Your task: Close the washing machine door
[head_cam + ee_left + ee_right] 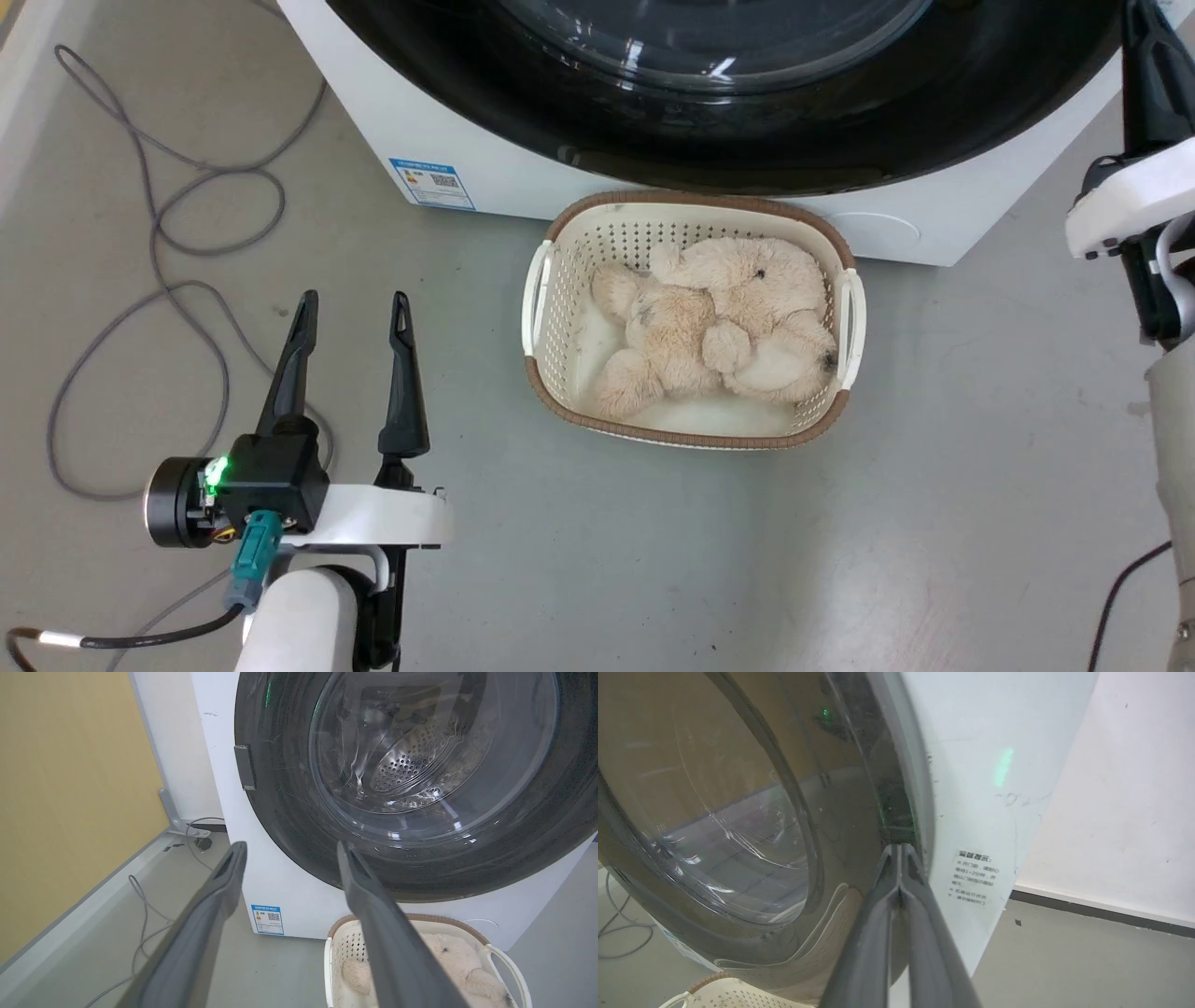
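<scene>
Washing machine door (709, 131): glossy black disc along the top edge of the head view, lying flat against the white front, clear window at its centre
Washing machine (485, 159): white box at the top of the frame, blue label (431, 183) at its lower left corner
Left gripper (355, 301): lower left of the head view, released, fingers spread and pointing up the frame over bare floor, well apart from the door
Right gripper (901, 845): clenched with nothing between the fingers, tips at the door's rim where it meets the white front, centre of the right wrist view
Basket (560, 271): cream, mid-frame just below the machine, holding a plush toy (719, 327)
Cable (168, 280): grey loops on the floor, upper left
</scene>
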Motion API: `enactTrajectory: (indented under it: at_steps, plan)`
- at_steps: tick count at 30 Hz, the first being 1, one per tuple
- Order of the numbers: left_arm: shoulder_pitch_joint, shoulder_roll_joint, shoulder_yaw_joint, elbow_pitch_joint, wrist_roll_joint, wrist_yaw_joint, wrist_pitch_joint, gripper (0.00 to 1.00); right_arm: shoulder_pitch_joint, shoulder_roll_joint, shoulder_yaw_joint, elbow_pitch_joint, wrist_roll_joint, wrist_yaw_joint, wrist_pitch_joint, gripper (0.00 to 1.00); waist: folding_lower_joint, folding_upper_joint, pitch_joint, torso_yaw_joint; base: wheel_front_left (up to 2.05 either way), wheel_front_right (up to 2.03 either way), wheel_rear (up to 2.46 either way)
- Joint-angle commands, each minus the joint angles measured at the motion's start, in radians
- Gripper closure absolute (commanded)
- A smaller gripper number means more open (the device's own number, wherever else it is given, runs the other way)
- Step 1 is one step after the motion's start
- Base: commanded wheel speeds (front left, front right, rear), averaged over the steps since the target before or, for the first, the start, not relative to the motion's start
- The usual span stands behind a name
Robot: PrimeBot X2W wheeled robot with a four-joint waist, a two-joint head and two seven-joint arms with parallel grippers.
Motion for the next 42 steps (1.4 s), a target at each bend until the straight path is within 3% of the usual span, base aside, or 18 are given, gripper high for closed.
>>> enactTrajectory:
  at_steps: [1, 8, 18, 25, 26, 29, 42]
  plan:
    - [-0.017, -0.001, 0.002, -0.003, 0.003, 0.006, -0.004, 0.0, -0.004, 0.004, -0.003, 0.0, -0.005, -0.001, -0.004, 1.0, -0.0001, 0.0, -0.002, -0.001, 0.0, 0.0, 0.0]
    - [0.007, -0.001, 0.016, 0.01, 0.002, 0.01, -0.004, 0.0, 0.068, 0.023, 0.009, -0.067, -0.004, -0.001, -0.004, 1.0, -0.0001, 0.0, -0.059, -0.03, 0.0, 0.0, 0.0]
    - [0.073, 0.002, 0.05, 0.036, 0.016, 0.002, -0.004, 0.0, 0.246, 0.047, -0.008, -0.335, -0.005, -0.001, -0.004, 1.0, -0.0001, 0.0, -0.201, -0.105, 0.0, 0.0, 0.0]
    - [0.119, 0.006, 0.067, 0.048, 0.028, 0.004, -0.004, 0.0, 0.424, 0.115, -0.04, -0.518, -0.013, -0.001, -0.004, 1.0, -0.0001, 0.0, -0.278, -0.154, 0.0, 0.0, 0.0]
    - [0.125, 0.006, 0.068, 0.05, 0.029, 0.004, -0.004, 0.0, 0.455, 0.125, -0.042, -0.533, -0.012, -0.001, -0.004, 0.95, -0.0001, 0.0, -0.287, -0.16, 0.0, 0.0, 0.0]
    - [0.141, 0.007, 0.071, 0.054, 0.031, 0.003, -0.004, 0.0, 0.54, 0.149, -0.034, -0.558, -0.009, -0.001, -0.004, 0.0, -0.0001, 0.0, -0.305, -0.173, 0.0, 0.0, 0.0]
    - [0.211, 0.005, 0.08, 0.081, 0.02, -0.001, -0.004, 0.0, 0.792, 0.185, 0.086, -0.545, 0.133, -0.001, -0.004, 0.0, -0.0001, 0.0, -0.37, -0.182, 0.0, 0.0, 0.0]
